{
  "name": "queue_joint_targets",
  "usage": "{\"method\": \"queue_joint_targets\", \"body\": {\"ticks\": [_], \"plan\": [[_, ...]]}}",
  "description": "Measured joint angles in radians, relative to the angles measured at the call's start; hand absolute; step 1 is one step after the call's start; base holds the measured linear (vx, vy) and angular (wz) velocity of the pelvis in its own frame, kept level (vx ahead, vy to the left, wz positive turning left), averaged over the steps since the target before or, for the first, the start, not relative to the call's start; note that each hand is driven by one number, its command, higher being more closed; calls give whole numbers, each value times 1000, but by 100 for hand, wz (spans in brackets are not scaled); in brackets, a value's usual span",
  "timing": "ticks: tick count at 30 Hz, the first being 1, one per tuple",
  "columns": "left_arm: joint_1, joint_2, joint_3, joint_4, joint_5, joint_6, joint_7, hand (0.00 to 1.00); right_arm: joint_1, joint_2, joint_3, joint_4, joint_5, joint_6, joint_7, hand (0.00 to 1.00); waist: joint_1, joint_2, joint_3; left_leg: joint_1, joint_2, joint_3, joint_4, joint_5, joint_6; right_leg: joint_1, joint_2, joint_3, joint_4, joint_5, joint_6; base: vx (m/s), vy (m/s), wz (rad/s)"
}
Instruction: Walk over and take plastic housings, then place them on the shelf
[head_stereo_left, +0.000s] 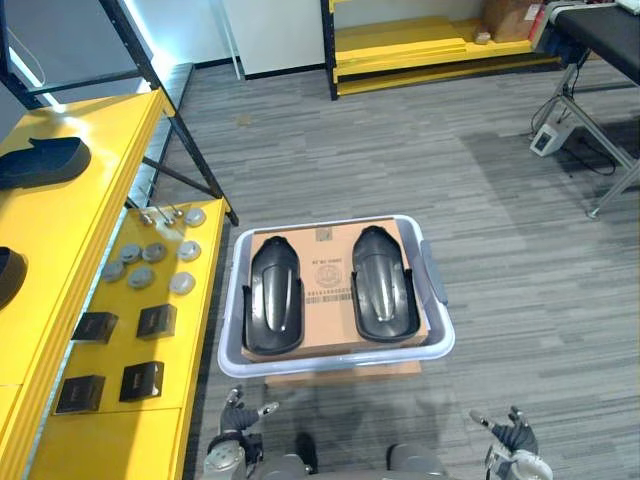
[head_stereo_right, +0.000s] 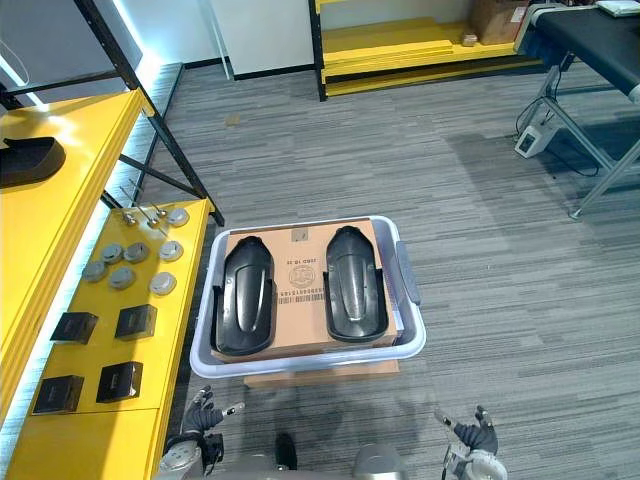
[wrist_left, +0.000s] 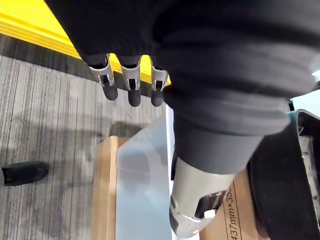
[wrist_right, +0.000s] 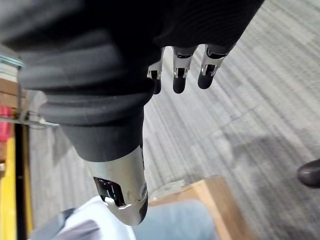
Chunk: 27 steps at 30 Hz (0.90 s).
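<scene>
Both hands low before the bin, the right one already moving; the pick-up has not begun.

- **Hands.** Your left robot hand (head_stereo_left: 238, 418) hangs low at the near left of the bin. Its fingers (wrist_left: 131, 91) are relaxed and nearly straight, the thumb apart, nothing held. Your right robot hand (head_stereo_left: 512, 436) hangs at the near right over bare carpet. Its fingers (wrist_right: 180, 79) are likewise loose and empty.
- **Task objects.** Just ahead, between the two hands, stands a pale bin (head_stereo_left: 432, 272) on a low wooden stand (head_stereo_left: 345, 376). Inside it a cardboard sheet (head_stereo_left: 325, 262) carries two black plastic housings side by side, apart from each other: the left housing (head_stereo_left: 272, 295) and the right housing (head_stereo_left: 383, 283). Both lie lengthwise, hollow side up.
- **Destination.** The yellow shelf (head_stereo_left: 60, 270) runs along your left. Its lower level holds round metal discs (head_stereo_left: 150, 262) and small black boxes (head_stereo_left: 120, 352). Its upper level carries two dark pieces (head_stereo_left: 40, 162) that look like further housings.
- **Step in hand.** The approach is still under way, and the grasp comes next.
- **Next move.** Raise the right hand alone over the near rim and lower it onto the right housing. Close round the narrow sides. Lift clear of the rim before you turn left.
</scene>
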<state>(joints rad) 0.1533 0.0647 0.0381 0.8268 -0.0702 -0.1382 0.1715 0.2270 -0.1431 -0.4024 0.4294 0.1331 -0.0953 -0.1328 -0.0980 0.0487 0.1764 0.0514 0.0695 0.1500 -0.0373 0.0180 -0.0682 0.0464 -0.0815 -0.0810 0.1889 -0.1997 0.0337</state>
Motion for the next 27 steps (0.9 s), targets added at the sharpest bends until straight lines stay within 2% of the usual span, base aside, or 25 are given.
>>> {"method": "queue_joint_targets", "body": {"ticks": [4, 6, 10, 12, 16, 18, 20, 23, 27], "plan": [[38, 4, -6, -31, 4, -1, -19, 0, 17, -5, -43, -203, -38, -15, -9, 0, 0, -5, -25, 6, 1, -2, -22, 3, -2, 3, 10, -2, -13, 1, 1, 60, -34, 1], [49, 14, -11, -43, 7, -2, -20, 0, 4, -9, -51, -295, -76, -17, -21, 0, 1, -18, -35, 9, 0, -2, -33, 3, -2, 3, 10, -2, -18, 1, 2, 60, -4, 1], [51, 34, -36, -55, 25, -3, -26, 0, -52, -32, -30, -344, -133, -26, -31, 0, 2, -26, -39, 8, -3, -10, -39, 4, -1, 14, 9, -5, -37, 13, 12, 51, 8, 8], [51, 35, -40, -66, 44, -5, -37, 0, -98, -56, 27, -342, -147, -35, -42, 0, 2, -26, -39, 7, -7, -17, -49, 10, 7, 22, 6, -20, -55, 18, 15, 27, 11, 16], [52, 36, -59, -71, 45, -7, -38, 0, -204, -61, 112, -285, -213, -35, -49, 0, 8, -25, -38, -16, -11, -63, -54, 27, 9, 21, 4, -61, -57, 19, 14, 0, -12, 32], [51, 35, -74, -71, 45, -7, -38, 0, -273, -63, 136, -203, -247, -29, -78, 0, 31, -21, -35, -28, -11, -72, -55, 35, 11, 19, 5, -77, -64, 28, 8, -19, -12, 23], [50, 32, -78, -71, 45, -7, -38, 0, -328, -63, 150, -142, -267, -11, -92, 0, 38, -13, -25, -45, -12, -88, -55, 46, 13, 17, 6, -91, -77, 39, 9, -41, -4, 24], [35, 32, -79, -72, 45, -7, -34, 0, -419, -65, 167, -45, -305, 7, -128, 0, 56, -1, 19, -78, -17, -113, -55, 68, 15, -3, 2, -112, -80, 46, 9, -98, 2, 24], [-1, 31, -90, -77, 44, -7, -11, 0, -554, -69, 171, 106, -335, 53, -162, 0, 62, 15, 92, -140, -20, -148, -55, 111, 19, -43, -5, -153, -77, 63, 10, -129, 17, 30]]}}
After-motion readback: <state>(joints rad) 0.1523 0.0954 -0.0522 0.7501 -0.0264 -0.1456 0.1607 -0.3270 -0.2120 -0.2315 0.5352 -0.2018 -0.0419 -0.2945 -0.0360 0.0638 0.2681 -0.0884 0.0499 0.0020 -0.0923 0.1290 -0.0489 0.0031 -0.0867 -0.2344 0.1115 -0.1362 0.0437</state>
